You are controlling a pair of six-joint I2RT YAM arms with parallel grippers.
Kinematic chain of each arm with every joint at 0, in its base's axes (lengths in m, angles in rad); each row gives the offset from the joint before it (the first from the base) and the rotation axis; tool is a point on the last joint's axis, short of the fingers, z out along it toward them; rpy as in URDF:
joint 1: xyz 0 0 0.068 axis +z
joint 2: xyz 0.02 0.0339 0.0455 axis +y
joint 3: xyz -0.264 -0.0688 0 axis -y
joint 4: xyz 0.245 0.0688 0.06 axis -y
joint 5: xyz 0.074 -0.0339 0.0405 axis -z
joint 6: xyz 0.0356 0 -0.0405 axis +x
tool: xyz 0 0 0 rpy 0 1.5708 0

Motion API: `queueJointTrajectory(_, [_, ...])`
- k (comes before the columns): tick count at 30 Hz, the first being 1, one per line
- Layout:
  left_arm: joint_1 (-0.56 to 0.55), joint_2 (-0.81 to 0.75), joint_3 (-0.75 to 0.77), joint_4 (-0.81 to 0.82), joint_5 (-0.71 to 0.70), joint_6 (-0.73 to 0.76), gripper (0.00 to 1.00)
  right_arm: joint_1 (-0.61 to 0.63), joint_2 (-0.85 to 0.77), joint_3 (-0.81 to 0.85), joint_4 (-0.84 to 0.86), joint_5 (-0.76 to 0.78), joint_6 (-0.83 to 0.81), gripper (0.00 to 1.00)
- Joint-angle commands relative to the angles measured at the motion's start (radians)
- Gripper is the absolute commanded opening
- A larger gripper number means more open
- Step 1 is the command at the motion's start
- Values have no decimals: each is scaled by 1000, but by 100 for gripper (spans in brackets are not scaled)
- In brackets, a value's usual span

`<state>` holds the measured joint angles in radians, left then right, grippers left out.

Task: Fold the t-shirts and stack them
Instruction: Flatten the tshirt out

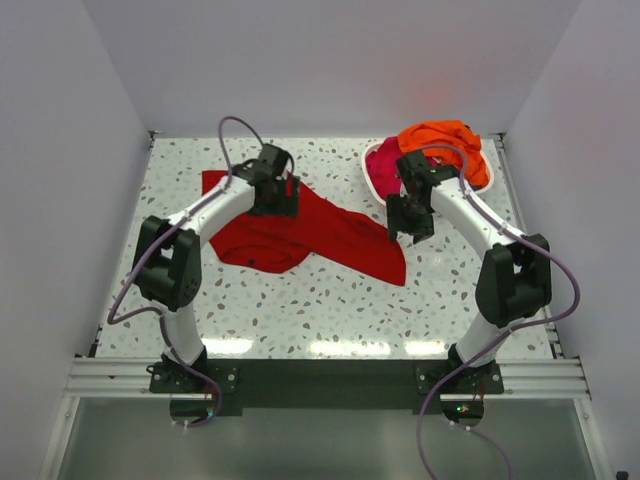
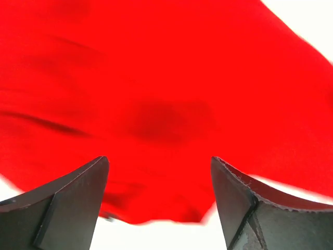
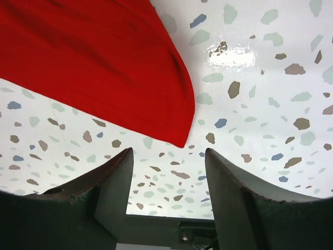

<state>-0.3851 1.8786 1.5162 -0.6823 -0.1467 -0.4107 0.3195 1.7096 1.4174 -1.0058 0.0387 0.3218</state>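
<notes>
On the counter (image 1: 450,300): deep red t-shirt (image 1: 310,232) lies rumpled, 10 o'clock to just right of centre.
Left fingers (image 2: 78,198): spread above its cloth, pinching nothing.
Right fingers (image 3: 104,192): spread, just short of a corner.
Risk: you pinch one layer only, twisting the fold.

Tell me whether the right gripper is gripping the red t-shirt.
No: the right gripper is open with bare table between its fingers, and the red t-shirt lies ahead of them.
</notes>
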Motion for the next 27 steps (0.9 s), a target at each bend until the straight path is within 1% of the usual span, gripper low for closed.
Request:
queueJointTrajectory(1, [-99,-64,-71,84,98,-39,82,-2,-9,70,-19,-3,-24,62])
queueJointTrajectory(4, [-150,-36,-71,50,101,-51,78,0,11,94,-11,-37,-12,62])
queueJointTrajectory(6, [-155,-18,-76,43,88,-54,76,-2,19,100,1,-68,-1,63])
queueJointTrajectory(8, [-156,-7,-86,40,82,-51,75,-2,31,89,25,-76,10,63])
queueJointTrajectory(12, [-163,34,-90,24,85,-40,70,-2,61,71,53,-86,13,63])
queueJointTrajectory(17, [-182,48,-105,26,122,-36,67,0,71,23,90,-89,17,68])
queueJointTrajectory(21, [-196,48,-140,10,107,-43,66,6,79,-5,107,-92,23,70])
queueJointTrajectory(27, [-202,30,-166,-8,75,-57,65,26,96,-6,115,-92,33,71])
